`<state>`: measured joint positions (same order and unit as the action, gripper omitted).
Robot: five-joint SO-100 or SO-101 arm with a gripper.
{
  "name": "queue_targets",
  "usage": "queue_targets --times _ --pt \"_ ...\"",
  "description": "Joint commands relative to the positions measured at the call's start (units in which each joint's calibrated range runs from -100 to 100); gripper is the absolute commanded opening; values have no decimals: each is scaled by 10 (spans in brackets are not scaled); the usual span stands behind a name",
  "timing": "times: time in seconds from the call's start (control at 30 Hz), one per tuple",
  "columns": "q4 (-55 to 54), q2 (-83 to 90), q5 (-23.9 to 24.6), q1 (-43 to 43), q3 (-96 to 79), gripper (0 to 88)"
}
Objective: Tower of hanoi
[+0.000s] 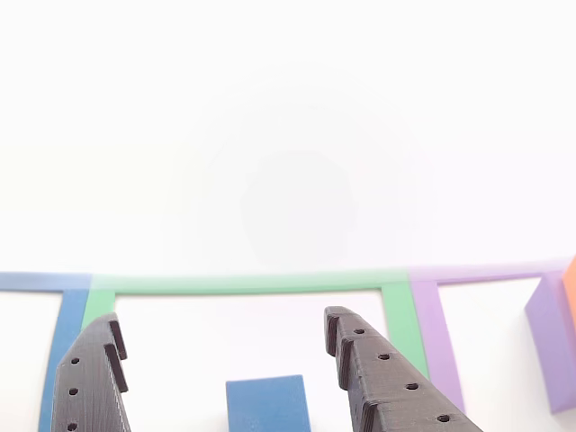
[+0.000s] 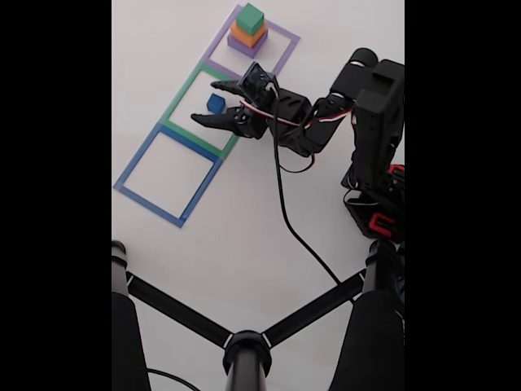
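Blue tape forms the square outline (image 2: 168, 177) at the left of the fixed view, well clear of the fingers. Next comes the green outline (image 2: 184, 92), over which the black gripper (image 2: 213, 101) hangs with its two fingers spread apart and nothing clamped between them. The small blue block (image 2: 216, 103) lies inside that green outline, in the gap between the fingertips, touching neither. In the other view the left finger (image 1: 90, 378) and right finger (image 1: 378, 373) rise from the bottom edge, and the blue block (image 1: 266, 405) sits low between them, apart from both. Beyond the fingertips runs the green outline's far strip (image 1: 252, 284). To the right, past the right finger, the purple outline (image 2: 281, 50) holds the stack: purple block (image 2: 241, 46) at the bottom, orange block (image 2: 247, 35) on it, green block (image 2: 251, 17) on top.
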<state>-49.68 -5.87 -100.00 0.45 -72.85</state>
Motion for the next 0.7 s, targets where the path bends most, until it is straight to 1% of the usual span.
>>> queue_targets --times 0.0,0.1,0.23,0.43,0.6,0.67 --pt "272 247 0 -15 7 171" --pt "448 354 0 -26 50 97" --pt "640 422 0 -51 135 11" --pt "944 451 0 -95 350 10" --pt "1195 422 0 -129 588 10" --pt "1277 405 0 -143 681 10"
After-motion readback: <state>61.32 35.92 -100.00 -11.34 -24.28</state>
